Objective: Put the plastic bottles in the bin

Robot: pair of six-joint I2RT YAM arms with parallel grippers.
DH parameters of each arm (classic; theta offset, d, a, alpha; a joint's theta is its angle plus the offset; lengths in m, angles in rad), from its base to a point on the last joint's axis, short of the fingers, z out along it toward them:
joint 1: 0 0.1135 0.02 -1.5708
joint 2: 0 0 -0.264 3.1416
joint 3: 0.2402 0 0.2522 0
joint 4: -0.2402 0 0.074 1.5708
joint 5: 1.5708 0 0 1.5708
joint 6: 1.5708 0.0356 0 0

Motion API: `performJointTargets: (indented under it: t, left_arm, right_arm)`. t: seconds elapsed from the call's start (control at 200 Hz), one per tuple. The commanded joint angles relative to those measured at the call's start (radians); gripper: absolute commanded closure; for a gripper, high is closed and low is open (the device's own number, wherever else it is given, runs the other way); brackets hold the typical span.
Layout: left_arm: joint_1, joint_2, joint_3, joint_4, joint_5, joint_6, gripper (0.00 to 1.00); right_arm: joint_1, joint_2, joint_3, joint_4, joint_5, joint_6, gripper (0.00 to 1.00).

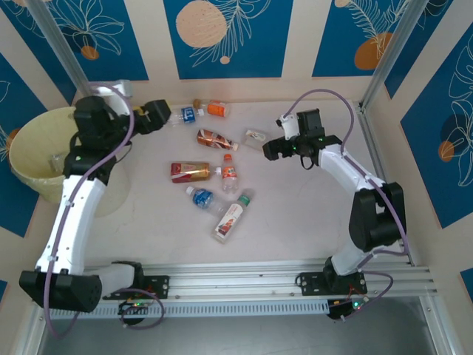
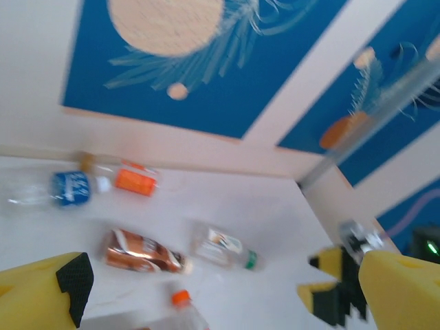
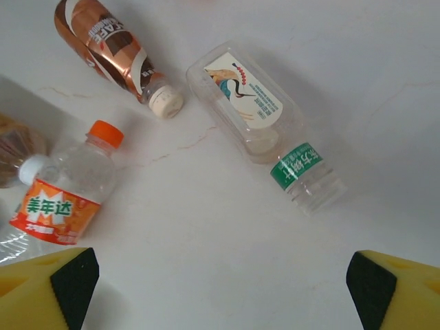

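Approaching for pick, bin-loading step. R gripper: jaws spread wide, nothing held, hovering over clear green-banded bottle, which lies flat on table just beside brown bottle. L gripper: fingers apart, empty, near bin at far left. Several bottles loose mid-table. Next, est.: lower R, straddle bottle across its body, close, lift, carry to bin.

Two white-shelled arms on show, the left arm and the right arm, each with chunky black joints and a black base. A lilac cable runs along each. Up close, bright yellow fingers with black pads, and small green lights up at the right wrist.
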Motion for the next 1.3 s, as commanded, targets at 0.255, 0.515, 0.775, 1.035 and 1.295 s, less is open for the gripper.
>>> performJointTargets:
  t: [0.255,0.515,0.775,1.035,1.295]
  left_arm:
    - [-0.036,0.011,-0.077,0.031,-0.003,0.076,0.00]
    - [-0.035,-0.080,-0.136,0.031,-0.047,0.126,0.00]
    - [-0.035,-0.124,-0.161,0.003,-0.100,0.157,0.00]
    - [-0.035,-0.106,-0.153,-0.018,-0.093,0.164,0.00]
    - [-0.036,-0.081,-0.152,-0.018,-0.084,0.158,0.00]
  right_arm:
    - [-0.033,0.396,0.487,-0.503,-0.041,-0.481,0.07]
    - [-0.055,0.590,0.682,-0.549,0.035,-0.568,0.08]
    - [-0.027,0.668,0.673,-0.414,0.079,-0.672,0.11]
    - [0.017,0.737,0.719,-0.395,0.112,-0.730,0.15]
    - [0.016,0.710,0.673,-0.364,0.125,-0.717,0.49]
